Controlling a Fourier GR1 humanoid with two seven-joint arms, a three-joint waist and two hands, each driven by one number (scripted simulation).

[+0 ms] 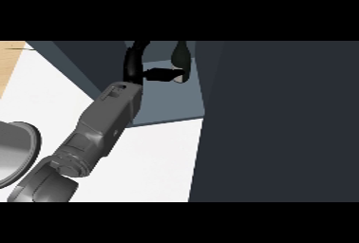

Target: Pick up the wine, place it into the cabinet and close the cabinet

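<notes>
My left forearm (105,123) rises from the lower left into the open cabinet (168,102). Its black left hand (135,61) is inside, with the fingers arching up to the top edge of the view. The thumb (160,73) points right and touches the low part of the wine bottle (180,53). The bottle is a dark upright shape against the cabinet's inner right side. A strip of blue cabinet wall shows between the arched fingers and the bottle. The fingertips and the bottle's top are cut off by the view's edge. My right hand does not show.
A big dark panel (280,123), the cabinet's door or side, fills the right half and hides what lies behind it. A grey round object stands at the left edge on the white counter (157,161). A wooden strip (10,61) shows at the far left.
</notes>
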